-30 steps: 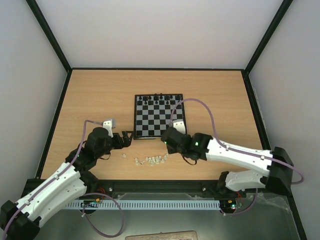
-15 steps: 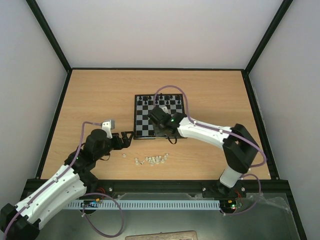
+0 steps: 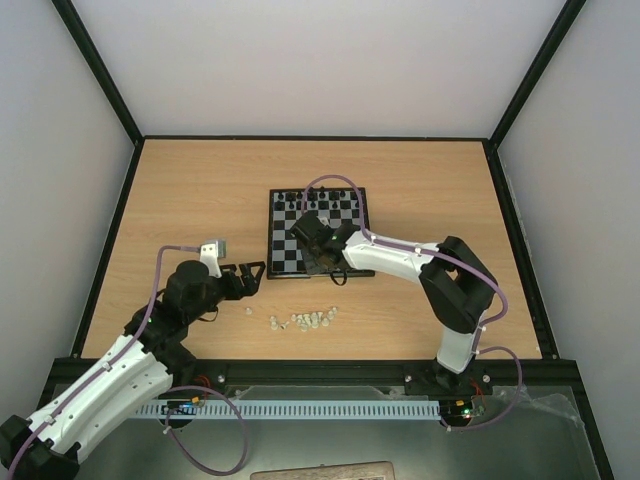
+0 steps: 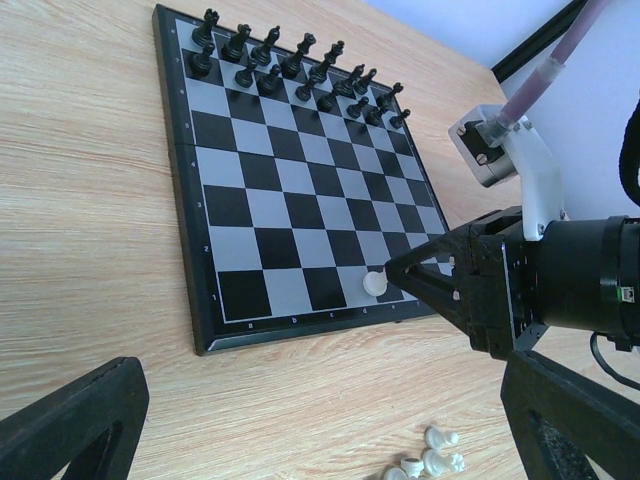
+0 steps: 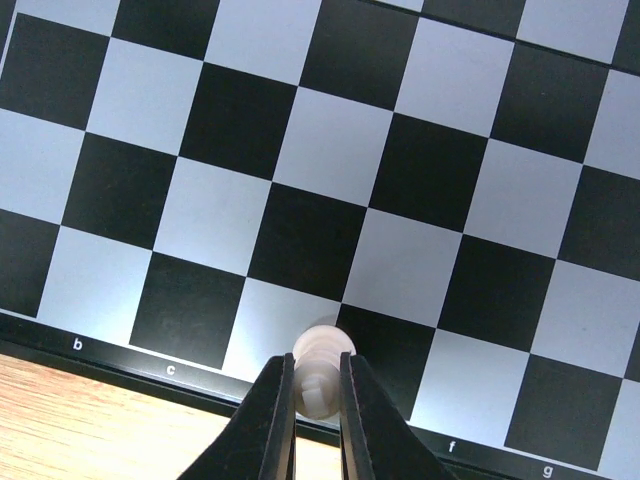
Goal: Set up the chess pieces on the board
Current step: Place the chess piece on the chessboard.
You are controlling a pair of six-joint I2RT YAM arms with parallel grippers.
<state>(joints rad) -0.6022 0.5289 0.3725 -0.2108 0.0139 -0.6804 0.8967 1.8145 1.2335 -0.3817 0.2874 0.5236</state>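
My right gripper (image 5: pixel 315 378) was pinched on a tiny cream plastic chess piece (image 5: pixel 322 343) at the near row of the black-and-grey checkered board (image 5: pixel 120 362). The fingers (image 5: pixel 275 430) hid its top, so no clue which piece. My left gripper (image 3: pixel 250 273) gaped wide, holding nothing.

A pale wooden counter (image 3: pixel 200 190) with fine lengthwise grain filled the middle of the overhead view. Black rails (image 3: pixel 310 138) edged its far side and both flanks, and 2 more black bars rose diagonally from the far corners. Plain white walls (image 3: pixel 320 60) closed in the back and both sides. Tiny black chess pieces (image 4: pixel 290 65) stood upright in 2 close, straight rows towards the far side of the counter, the taller ones in the farther row. Along the near edge ran a white slotted strip (image 3: pixel 330 409), with a dull grey surface (image 3: pixel 330 445) below it. A tan slab (image 3: pixel 320 470) was cut off by the bottom edge.
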